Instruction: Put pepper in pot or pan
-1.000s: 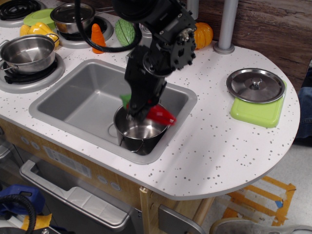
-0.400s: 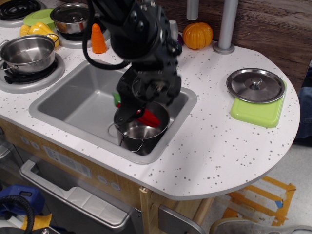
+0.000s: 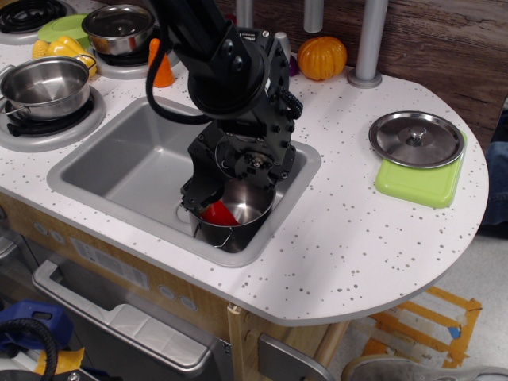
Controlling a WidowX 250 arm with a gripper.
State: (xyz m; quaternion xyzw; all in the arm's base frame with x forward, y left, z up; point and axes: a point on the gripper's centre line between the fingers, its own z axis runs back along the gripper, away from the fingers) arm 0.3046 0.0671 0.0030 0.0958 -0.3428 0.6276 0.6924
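The shiny steel pot [image 3: 238, 231] stands in the grey sink [image 3: 119, 163] at its front right corner. My gripper [image 3: 205, 198] reaches down into the pot from above, and the black wrist hides most of the opening. The red pepper [image 3: 216, 212] shows inside the pot as a glossy red patch under the fingers; its green stem end is hidden. The jaws are opening to let go of the pepper, though the wrist covers much of them.
A wide shallow steel pot [image 3: 44, 86] sits on the left burner, a smaller pot [image 3: 119, 28] behind it. An orange cone [image 3: 161, 71], a pumpkin [image 3: 321, 58] and grey posts [image 3: 369, 40] stand at the back. A steel lid [image 3: 416, 139] lies on a green tray [image 3: 417, 189] at right.
My gripper has moved left and down with the pepper. The pepper went from lying tilted over the pot's rim to sitting down inside the pot.
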